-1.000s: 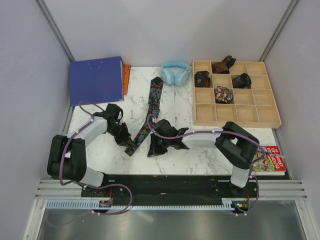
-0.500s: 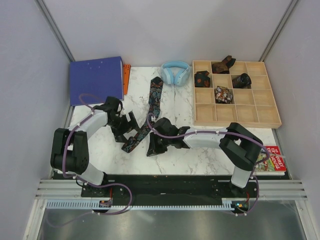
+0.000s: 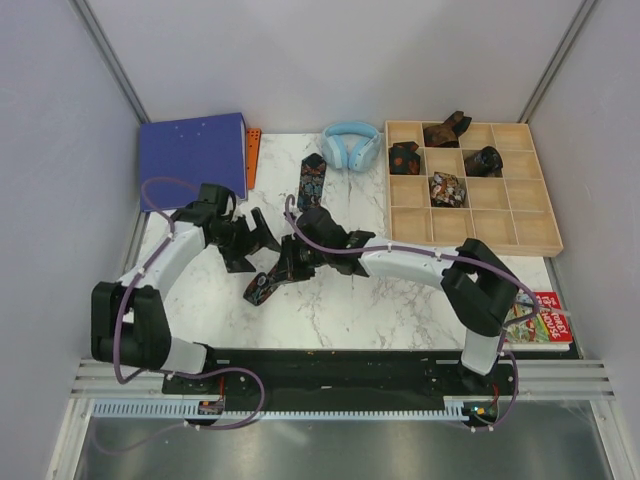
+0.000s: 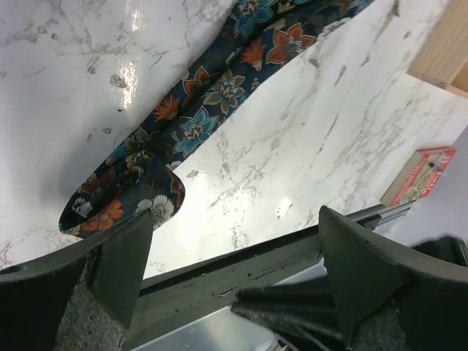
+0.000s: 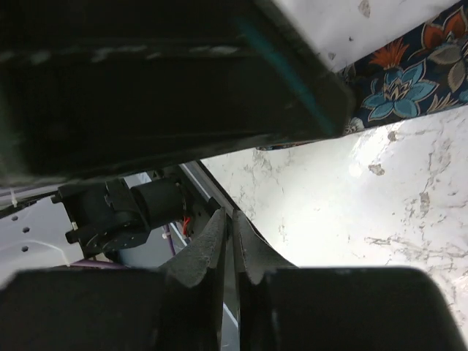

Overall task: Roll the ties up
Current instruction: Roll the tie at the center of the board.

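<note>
A long dark floral tie (image 3: 311, 184) runs diagonally across the marble table (image 3: 350, 300), its narrow end (image 3: 257, 290) nearest me. My left gripper (image 3: 264, 235) hovers open just left of the strip. The left wrist view shows that tie (image 4: 197, 121) with its end (image 4: 121, 201) curled over, beyond the spread left gripper (image 4: 234, 219), which holds nothing. My right gripper (image 3: 281, 271) reaches over the strip's lower part. In its wrist view the right gripper (image 5: 229, 217) is shut, nothing visible between the fingers, with the tie (image 5: 402, 91) off to one side. Several rolled ties (image 3: 447, 188) sit in the wooden tray (image 3: 470, 232).
Light-blue headphones (image 3: 350, 145) lie at the back middle. A blue binder (image 3: 193, 158) and an orange block (image 3: 253, 155) are at the back left. A red book (image 3: 545, 320) rests at the near right. The tray corner (image 4: 446, 44) and book (image 4: 424, 175) show in the left wrist view.
My left gripper has let go of the tie's narrow end, opened wide and drawn back toward the far side. The right arm has swung left and farther over the strip.
</note>
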You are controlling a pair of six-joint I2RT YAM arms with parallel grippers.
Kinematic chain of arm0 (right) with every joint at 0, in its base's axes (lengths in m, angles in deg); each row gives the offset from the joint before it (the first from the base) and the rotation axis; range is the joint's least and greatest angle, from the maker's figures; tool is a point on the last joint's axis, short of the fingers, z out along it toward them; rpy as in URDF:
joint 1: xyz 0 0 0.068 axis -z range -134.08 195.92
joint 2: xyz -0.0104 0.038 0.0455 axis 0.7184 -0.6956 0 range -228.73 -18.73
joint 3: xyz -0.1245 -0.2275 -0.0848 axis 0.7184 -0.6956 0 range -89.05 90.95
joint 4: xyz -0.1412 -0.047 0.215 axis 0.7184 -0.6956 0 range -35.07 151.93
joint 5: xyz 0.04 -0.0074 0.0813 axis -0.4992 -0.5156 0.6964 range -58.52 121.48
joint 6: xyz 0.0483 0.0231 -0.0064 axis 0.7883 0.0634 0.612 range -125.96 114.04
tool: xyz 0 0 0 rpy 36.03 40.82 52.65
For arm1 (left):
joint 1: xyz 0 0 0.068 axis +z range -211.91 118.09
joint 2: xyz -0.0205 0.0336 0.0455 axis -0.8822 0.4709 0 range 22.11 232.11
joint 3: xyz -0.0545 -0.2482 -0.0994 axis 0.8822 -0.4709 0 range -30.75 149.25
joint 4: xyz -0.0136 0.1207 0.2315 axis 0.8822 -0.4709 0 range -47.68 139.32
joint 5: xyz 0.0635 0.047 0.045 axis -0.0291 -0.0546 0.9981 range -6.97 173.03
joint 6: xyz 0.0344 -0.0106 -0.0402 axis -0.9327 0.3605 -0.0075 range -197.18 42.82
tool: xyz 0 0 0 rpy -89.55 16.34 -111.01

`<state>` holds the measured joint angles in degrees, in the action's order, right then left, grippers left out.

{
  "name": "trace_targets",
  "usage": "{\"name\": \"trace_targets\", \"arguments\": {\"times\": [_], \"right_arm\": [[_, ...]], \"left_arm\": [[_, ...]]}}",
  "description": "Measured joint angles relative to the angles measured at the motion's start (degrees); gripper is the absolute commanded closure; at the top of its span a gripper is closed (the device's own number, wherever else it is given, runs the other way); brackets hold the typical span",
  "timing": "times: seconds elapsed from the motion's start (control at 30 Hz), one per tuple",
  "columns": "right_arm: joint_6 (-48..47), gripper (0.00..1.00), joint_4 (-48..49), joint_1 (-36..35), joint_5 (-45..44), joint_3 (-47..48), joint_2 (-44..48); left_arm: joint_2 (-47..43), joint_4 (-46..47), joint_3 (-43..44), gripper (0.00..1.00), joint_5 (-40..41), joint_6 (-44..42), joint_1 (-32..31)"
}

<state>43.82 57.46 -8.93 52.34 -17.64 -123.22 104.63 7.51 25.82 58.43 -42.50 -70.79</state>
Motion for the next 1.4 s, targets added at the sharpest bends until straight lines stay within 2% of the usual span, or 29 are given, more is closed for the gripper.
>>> {"name": "trace_targets", "arguments": {"times": [0.17, 0.33, 0.47, 0.63, 0.77, 0.9, 1.17, 1.4], "right_arm": [[0.2, 0.87, -0.3, 1.0, 0.0, 1.3, -0.9], [0.5, 0.88, -0.7, 1.1, 0.1, 3.8, -3.8], [0.5, 0.89, -1.4, 1.1, 0.3, 7.1, -7.1], [0.3, 0.89, -2.2, 1.1, 0.7, 10.9, -10.7], [0.0, 0.89, -2.5, 1.1, 1.0, 12.6, -13.0], [-0.1, 0.89, -3.0, 1.1, 1.3, 13.6, -14.9], [-0.7, 0.90, -3.3, 1.5, 1.4, 14.2, -17.3], [-1.6, 0.90, -3.3, 2.6, 1.5, 14.2, -18.3]], "left_arm": [[-8.2, -0.2, -1.4, 0.01, 0.8, 0.0, 3.4], [-20.2, -0.5, -6.9, 0.04, 4.0, 1.6, 7.4], [-29.0, -0.4, -13.8, 0.06, 5.8, 4.2, 7.4], [-38.1, -1.5, -22.1, 0.14, 7.9, 8.8, 7.4], [-45.0, -1.6, -25.2, 0.18, 9.5, 13.0, 7.4], [-47.6, -1.4, -26.9, 0.19, 9.7, 15.7, 7.4], [-46.8, -1.2, -28.2, 0.19, 10.9, 18.1, 7.4], [-46.1, 0.0, -30.0, 0.23, 11.0, 19.0, 7.4]]}}
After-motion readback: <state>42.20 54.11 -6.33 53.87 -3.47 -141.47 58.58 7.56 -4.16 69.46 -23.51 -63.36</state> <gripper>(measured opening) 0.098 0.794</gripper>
